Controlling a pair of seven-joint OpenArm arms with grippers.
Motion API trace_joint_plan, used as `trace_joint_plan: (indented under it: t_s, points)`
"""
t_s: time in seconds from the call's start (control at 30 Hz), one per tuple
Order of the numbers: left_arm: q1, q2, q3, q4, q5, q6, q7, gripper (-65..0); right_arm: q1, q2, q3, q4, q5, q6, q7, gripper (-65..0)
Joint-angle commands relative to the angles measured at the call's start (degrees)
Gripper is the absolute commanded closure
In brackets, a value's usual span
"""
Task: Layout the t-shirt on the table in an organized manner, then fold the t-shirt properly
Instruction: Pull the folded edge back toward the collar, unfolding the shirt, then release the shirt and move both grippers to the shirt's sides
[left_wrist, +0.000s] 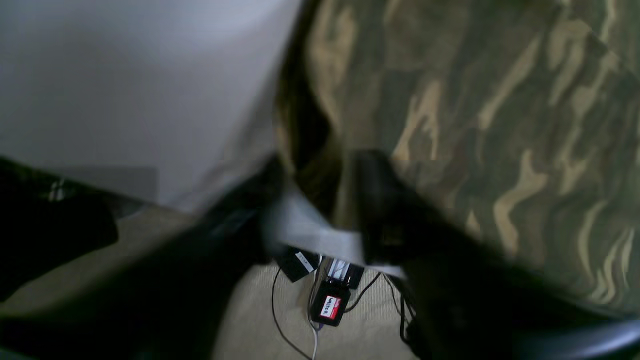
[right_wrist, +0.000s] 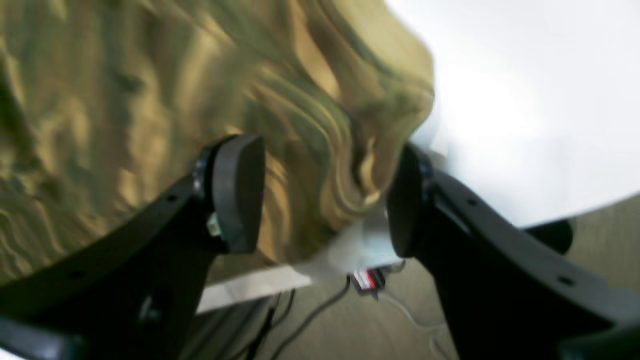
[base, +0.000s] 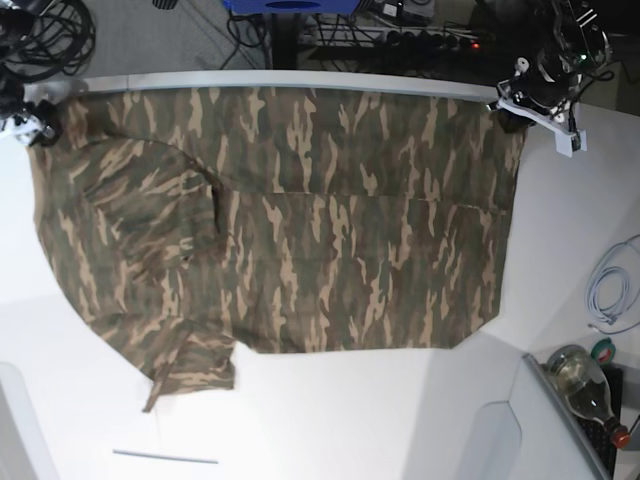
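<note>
The camouflage t-shirt (base: 300, 220) lies spread nearly flat on the white table (base: 340, 420), its far edge along the table's far rim and a sleeve sticking out at the near left. My left gripper (base: 512, 112) stands at the shirt's far right corner. In the blurred left wrist view, its dark fingers (left_wrist: 380, 200) are apart, with the cloth edge (left_wrist: 450, 125) just beyond them. My right gripper (base: 40, 125) is at the far left corner. Its pads (right_wrist: 240, 190) stand wide apart around a loose corner of cloth (right_wrist: 350, 150) without pressing it.
A glass bottle (base: 585, 385), a green tape roll (base: 603, 350) and a coiled white cable (base: 612, 295) lie at the right side. A thin grey strip (base: 165, 457) lies near the front. Cables and a black box with a red label (left_wrist: 330, 307) are on the floor past the far rim.
</note>
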Motion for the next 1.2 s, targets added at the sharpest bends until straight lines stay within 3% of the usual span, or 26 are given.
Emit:
trace_joint_plan:
  t_s: [0.0,0.1,0.23,0.37,0.53,0.67,0.73,0.77,0.83,0.9,1.03,1.17]
  points:
    - [0.17,-0.57,-0.27,1.01,-0.63,-0.14,-0.92,-34.6,0.01,0.39,1.63,2.21,0.73,0.25,0.89,-35.4]
    - [0.17,-0.57,-0.8,1.01,-0.63,-0.14,-0.92,-42.9,0.1,-0.58,4.18,4.94,0.73,-0.19,0.89,-35.4]
    - [-0.36,0.49,-7.13,1.01,-0.37,-0.14,-0.92,-43.6,0.72,0.12,4.62,5.82,0.64,-0.19,1.33,-35.4]
    - [-3.26,0.05,-16.18,0.75,-0.11,-0.14,-0.92,-43.6,3.27,2.58,4.36,3.71,0.56,-0.19,5.46,-35.4]
    - [-6.86,-4.7,-19.17,0.4,-0.11,-0.14,-0.92,-43.4,10.3,9.97,-4.78,-8.34,0.56,-0.19,13.37,-35.4]
    - [-9.33,-7.6,-13.81,0.4,-0.11,-0.14,-0.92,-43.1,18.04,15.59,-15.95,-22.23,0.56,-0.19,21.9,-35.4]
    - [-10.29,-9.09,-8.97,-0.48,-0.11,-0.14,-0.92,-38.8,22.87,17.53,-21.57,-30.05,0.56,-0.28,26.29,-35.4]
    - [-11.08,-9.97,-6.42,-1.01,-0.11,-0.14,-0.92,-33.4,25.33,18.41,-24.21,-34.18,0.56,-0.28,28.93,-35.4]
    - [-12.31,-10.76,-3.0,-2.42,-0.11,-0.14,-0.92,-19.6,29.03,19.73,-28.17,-40.77,0.56,-0.28,33.24,-35.4]
    - [-13.19,-10.85,-0.97,-3.56,-0.11,-0.14,-0.92,-0.5,33.16,20.6,-32.56,-48.25,0.56,-0.63,38.51,-35.4]
    - [-13.72,-10.59,-0.97,-4.0,-0.11,-0.14,-0.92,0.0,37.9,21.48,-42.41,-60.03,0.56,-6.52,48.1,-35.6]
    - [-13.28,-10.59,-1.06,-4.09,-0.11,-0.14,-0.92,0.0,38.17,21.22,-47.77,-61.7,0.64,-8.01,51.52,-35.6]
